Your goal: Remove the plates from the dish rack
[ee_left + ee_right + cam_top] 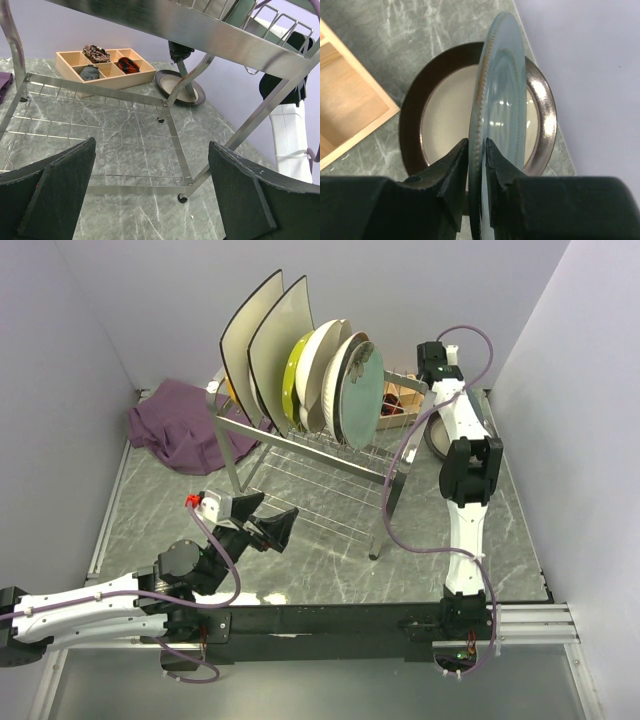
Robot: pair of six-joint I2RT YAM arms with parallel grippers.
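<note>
My right claw [477, 150] is gripping the pale blue plate [502, 100] by its rim, holding it upright and edge-on, pointing away over the flat-lying brown-rimmed plate [445, 115]. My left claw [151, 150] is gaping wide.

The silver wire-and-tube dish rack [310, 448] stands on tall legs on the grey marbled bench [330, 560]. In its upper tines, on edge in a row, sit two large cream square plates [250, 340] at the left. Next come a yellow-green round plate [291, 380], a cream round plate [322, 365], a ribbed white round plate [345, 380] and a teal-grey round plate [362, 395]. A brown-rimmed cream round plate [415, 120] lies flat on the bench near a rack leg. Above it a pale blue-green beaded-rim plate [502, 90] stands on edge, its rim pinched between the right gripper's [477, 145] jaws.
</note>
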